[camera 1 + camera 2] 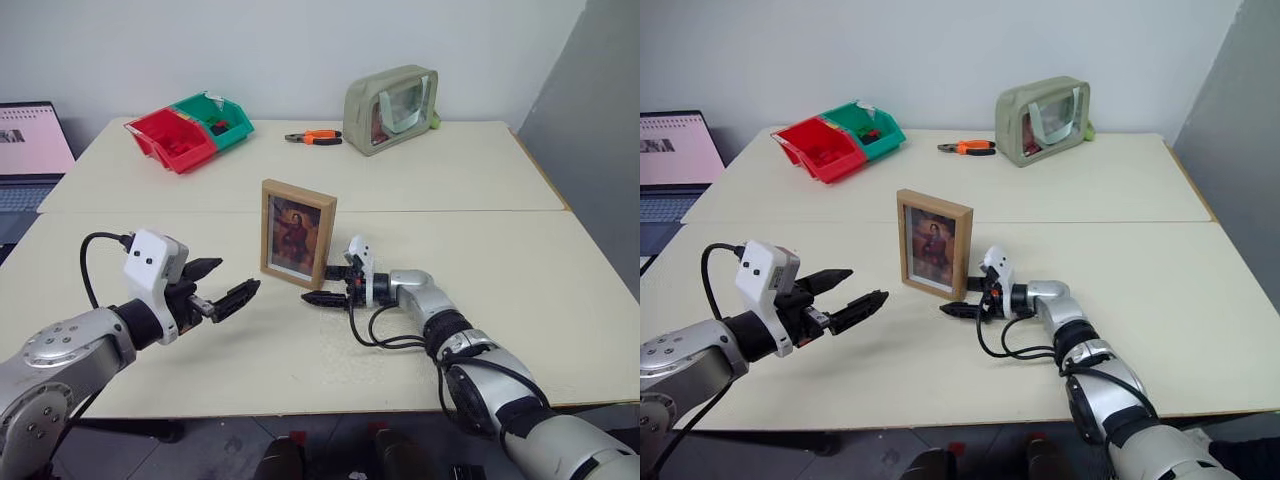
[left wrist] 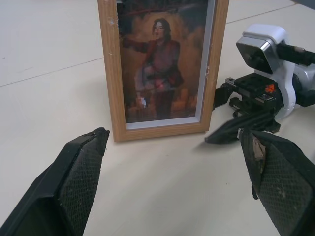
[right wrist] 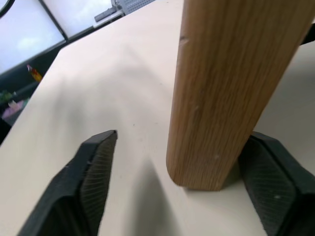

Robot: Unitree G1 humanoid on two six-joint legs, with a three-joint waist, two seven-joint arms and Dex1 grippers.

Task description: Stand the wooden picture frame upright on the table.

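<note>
Right jaws: the right gripper (image 1: 322,284) has its two black fingers spread wide, one on each side of the frame's near lower corner; in the right wrist view one finger (image 3: 88,177) stands clear of the wood with bare tabletop between, the other (image 3: 275,182) sits just behind the corner, and whether it touches cannot be told.
Left jaws: the left gripper (image 1: 225,285) has its fingers spread, pinching nothing, well apart from the frame.
Right arm pose: forearm lies low over the tabletop, wrist bent so the gripper points sideways toward the robot's left, at the base of the frame.
Left arm pose: raised above the tabletop, gripper aimed forward and to the robot's right, slightly downward, facing the frame's front.
Small rectangular light-wood picture frame (image 1: 297,233): stands upright on the near half of the tabletop, its bottom edge on the surface, dark portrait painting facing the robot.
Large pale beige tabletop (image 1: 480,170): two joined tops with a seam running behind the frame.
Far half: red and green plastic bins (image 1: 190,130) side by side, orange-handled pliers (image 1: 314,138), olive-green pouch with a clear window (image 1: 392,108).
Beside the tabletop: an open laptop (image 1: 30,150) at the robot's left.
</note>
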